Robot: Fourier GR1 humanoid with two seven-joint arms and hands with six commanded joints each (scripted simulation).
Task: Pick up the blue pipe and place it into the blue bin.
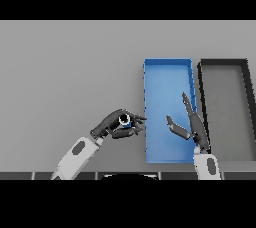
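Note:
My left hand (pixel 111 125) is curled round the blue pipe (pixel 125 120), which shows as a small white ring end-on, with a bit of blue below it, between the thumb and fingers. It hovers just left of the blue bin (pixel 167 72), near the bin's left wall. Over the bin's right half my right hand (pixel 192 124) is held with straight fingers pointing away from me and the thumb spread to the left, holding nothing.
A black bin (pixel 224 63) with a grey floor stands directly right of the blue bin, their long walls almost touching. Grey table (pixel 70 72) stretches to the left and behind both bins.

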